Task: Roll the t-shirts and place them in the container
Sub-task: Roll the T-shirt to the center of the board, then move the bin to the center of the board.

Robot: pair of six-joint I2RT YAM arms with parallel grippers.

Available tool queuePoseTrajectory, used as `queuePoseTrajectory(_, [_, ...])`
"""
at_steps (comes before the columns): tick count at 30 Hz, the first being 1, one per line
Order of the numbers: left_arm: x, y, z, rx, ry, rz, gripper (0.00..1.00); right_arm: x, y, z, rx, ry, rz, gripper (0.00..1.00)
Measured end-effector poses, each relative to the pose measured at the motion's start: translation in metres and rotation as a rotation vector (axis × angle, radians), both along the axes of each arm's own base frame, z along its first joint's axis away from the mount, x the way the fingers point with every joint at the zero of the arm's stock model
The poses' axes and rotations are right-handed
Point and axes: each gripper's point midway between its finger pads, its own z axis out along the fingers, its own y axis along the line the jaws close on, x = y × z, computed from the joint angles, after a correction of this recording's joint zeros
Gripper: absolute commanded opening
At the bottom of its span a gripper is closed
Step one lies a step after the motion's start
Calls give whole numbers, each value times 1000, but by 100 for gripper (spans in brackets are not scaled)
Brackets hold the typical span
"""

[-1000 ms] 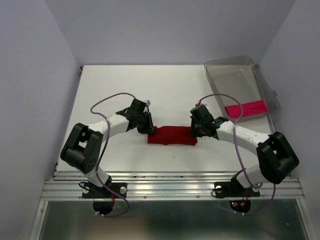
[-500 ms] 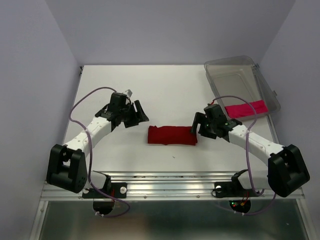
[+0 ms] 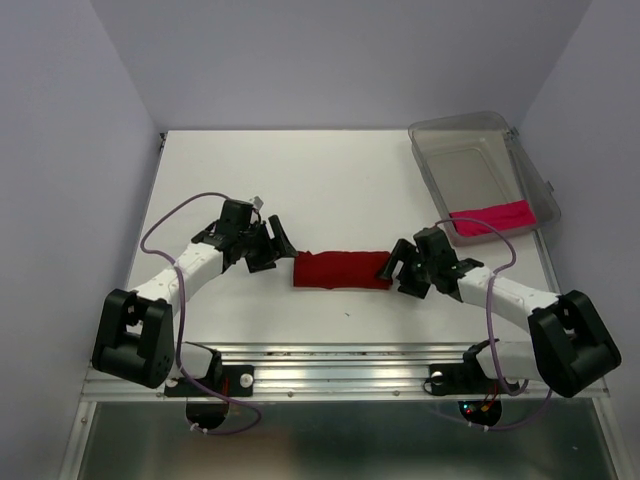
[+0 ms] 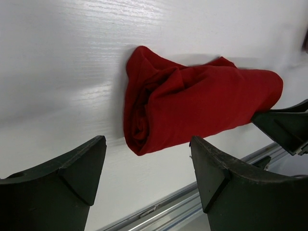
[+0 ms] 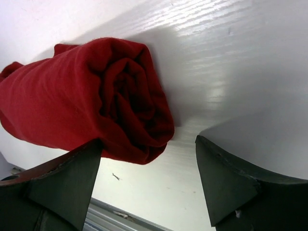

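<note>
The dark red t-shirt [image 3: 342, 270] lies as a tight roll on the white table, its length running left to right. My left gripper [image 3: 274, 244] stands open just off the roll's left end, and the spiral end of the red t-shirt [image 4: 202, 106] sits just beyond my left gripper [image 4: 147, 161], untouched. My right gripper [image 3: 396, 268] is open at the right end, where the red t-shirt [image 5: 72, 101] lies partly behind one finger of my right gripper [image 5: 148, 159]. The pink t-shirt [image 3: 490, 218] rests rolled in the bin.
The clear plastic bin [image 3: 462, 130] stands at the back right corner of the table [image 3: 330, 180]. A metal rail [image 3: 340, 378] runs along the near edge, close in front of the red roll. Grey walls close in the sides and back.
Both grippers have opened and let go of the red roll's ends. They backed off a little and now sit low beside each end; the roll stayed in place.
</note>
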Motion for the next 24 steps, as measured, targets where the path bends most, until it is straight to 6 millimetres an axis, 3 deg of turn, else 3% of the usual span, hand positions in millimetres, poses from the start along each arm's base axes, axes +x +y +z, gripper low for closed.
queuePoseTrajectory(10, [-13,-2,-16,-38,54,17,80,19,15,0,73,-27,-30,76])
queuePoseTrajectory(16, [-12,-4,-16,-48,51,23,77,17,17,11,107,-58,-20,84])
queuePoseTrajectory(21, [-12,-4,-15,-50,51,22,77,21,18,36,144,-138,-19,93])
queuePoseTrajectory(24, [-12,-4,-15,-50,51,21,80,21,18,29,134,-118,-19,93])
